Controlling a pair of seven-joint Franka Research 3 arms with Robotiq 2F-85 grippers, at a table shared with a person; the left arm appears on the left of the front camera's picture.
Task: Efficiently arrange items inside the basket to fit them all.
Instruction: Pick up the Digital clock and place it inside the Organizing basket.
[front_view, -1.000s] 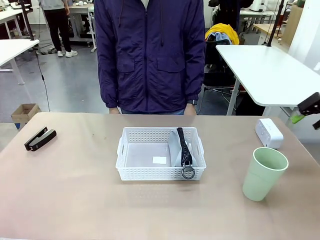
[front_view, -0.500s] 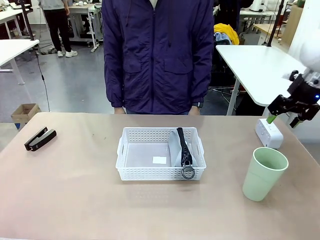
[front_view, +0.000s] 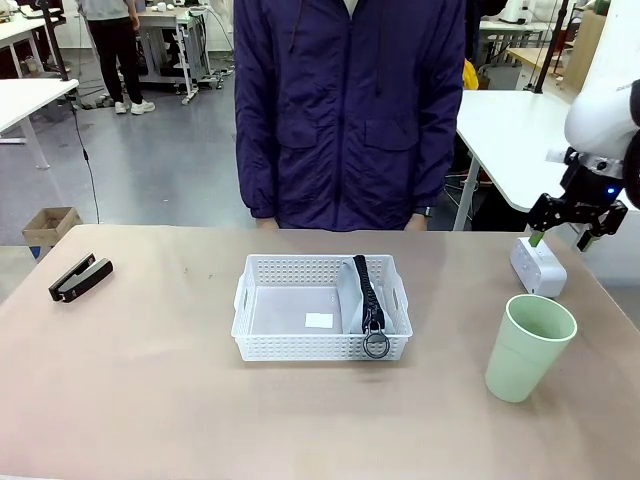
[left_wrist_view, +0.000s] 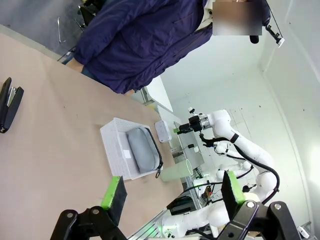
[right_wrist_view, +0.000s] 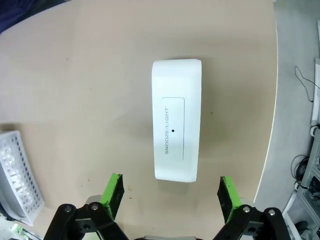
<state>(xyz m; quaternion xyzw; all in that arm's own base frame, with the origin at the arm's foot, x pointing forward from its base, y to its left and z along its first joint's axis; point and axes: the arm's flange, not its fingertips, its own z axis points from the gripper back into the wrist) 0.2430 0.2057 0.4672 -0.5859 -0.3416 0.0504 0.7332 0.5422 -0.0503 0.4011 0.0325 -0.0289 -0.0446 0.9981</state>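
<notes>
The white basket sits mid-table with the grey pouch standing on edge along its right side, its ring pull hanging over the front rim. A small white box lies at the far right, and my right gripper hovers open just above it. In the right wrist view the box lies straight ahead between the green fingertips. The pale green cup stands upright in front of the box. The black stapler rests far left. My left gripper is open, high above the table.
A person in a dark blue jacket stands at the table's far edge behind the basket. The table's right edge runs close beside the box. Bare tabletop lies in front and to the left of the basket.
My right arm has swung in from the right edge and come down over the white box. The person has shifted to the right. The items on the table have not moved.
</notes>
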